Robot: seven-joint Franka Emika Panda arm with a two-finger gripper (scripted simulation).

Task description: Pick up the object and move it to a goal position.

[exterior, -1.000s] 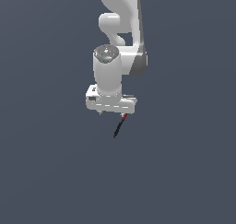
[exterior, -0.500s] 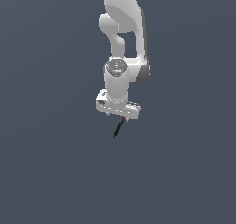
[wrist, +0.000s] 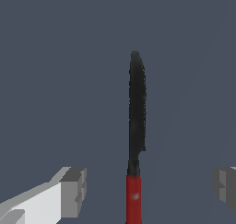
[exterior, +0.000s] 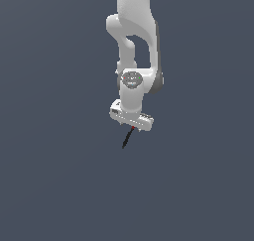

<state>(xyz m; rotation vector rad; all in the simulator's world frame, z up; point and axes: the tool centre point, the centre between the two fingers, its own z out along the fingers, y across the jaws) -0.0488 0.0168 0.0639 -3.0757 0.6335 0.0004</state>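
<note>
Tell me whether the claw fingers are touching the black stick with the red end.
Apart. The wrist view shows bare background between each of the fingers and the stick.

Arm (exterior: pixel 135 46) hangs near-vertical, wrist pointing down; pincer (exterior: pixel 131 126) low, jaws spread wide, fingertips (wrist: pixel 73 191) well apart.

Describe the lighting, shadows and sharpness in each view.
Exterior view: flat, even light on a plain dark grey ground, no cast shadow visible; the white end effector shows soft shading, and the stick is tiny and slightly soft-edged. Wrist view: the stick is narrow in the frame, edges jagged; a faint highlight on its red section.
</note>
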